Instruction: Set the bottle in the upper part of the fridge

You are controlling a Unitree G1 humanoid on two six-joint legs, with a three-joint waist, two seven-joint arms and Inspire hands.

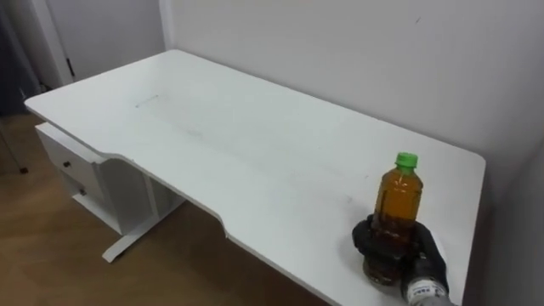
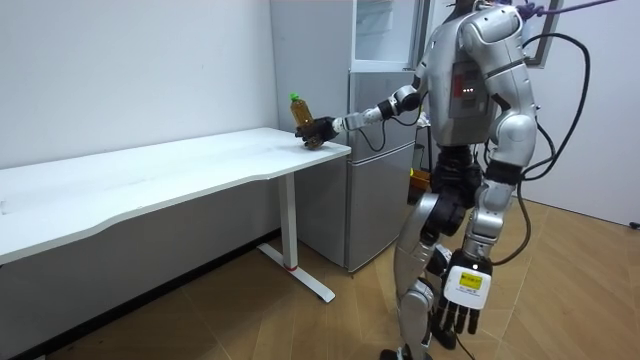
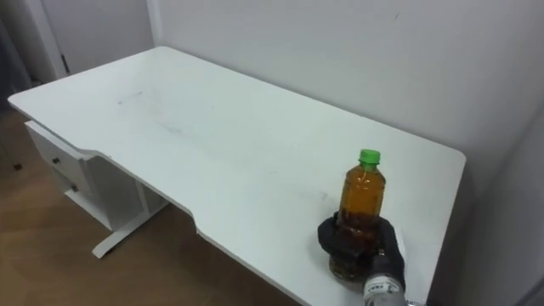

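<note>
At lower right, the right hand [image 1: 393, 240] is curled round the lower half of the bottle [image 1: 398, 189] at the table [image 1: 212, 127] corner. The left hand [image 2: 455, 315] hangs low, fingers loosely straight.

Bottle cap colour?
Green cap on the bottle; clearest in the left eye view.

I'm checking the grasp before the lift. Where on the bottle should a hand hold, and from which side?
Round the lower body, from the table's near edge, as the right hand does. The bottle is roughly upright by that edge; its body is broad, its cap narrow, so a low side wrap looks steadiest.
</note>
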